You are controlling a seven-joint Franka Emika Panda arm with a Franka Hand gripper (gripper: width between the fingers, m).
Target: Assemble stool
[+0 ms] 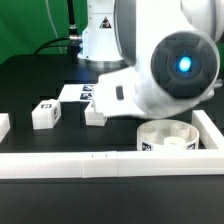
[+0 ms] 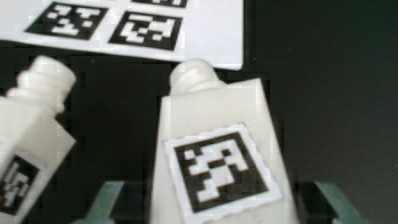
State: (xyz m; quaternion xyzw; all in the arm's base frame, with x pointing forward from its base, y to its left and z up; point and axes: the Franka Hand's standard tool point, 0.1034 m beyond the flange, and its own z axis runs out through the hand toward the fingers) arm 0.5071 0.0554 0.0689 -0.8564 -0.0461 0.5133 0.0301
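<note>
In the wrist view a white stool leg (image 2: 214, 130) with a black-and-white tag lies lengthwise between my gripper's (image 2: 222, 202) two fingers (image 2: 116, 202), which flank its tagged end; the jaws are shut on it. A second leg (image 2: 36, 120) lies close beside it. In the exterior view the arm's white wrist hides the gripper, which hangs over the leg (image 1: 95, 114) near the table's middle. The other two legs lie further to the exterior view's left. The round white seat (image 1: 165, 138) lies at the front on the exterior view's right.
The marker board (image 1: 75, 92) (image 2: 125, 25) lies flat just beyond the legs. Long white rails border the black table along the front (image 1: 100, 165), the exterior view's right (image 1: 214, 135) and left (image 1: 3, 125). The arm's base stands at the back.
</note>
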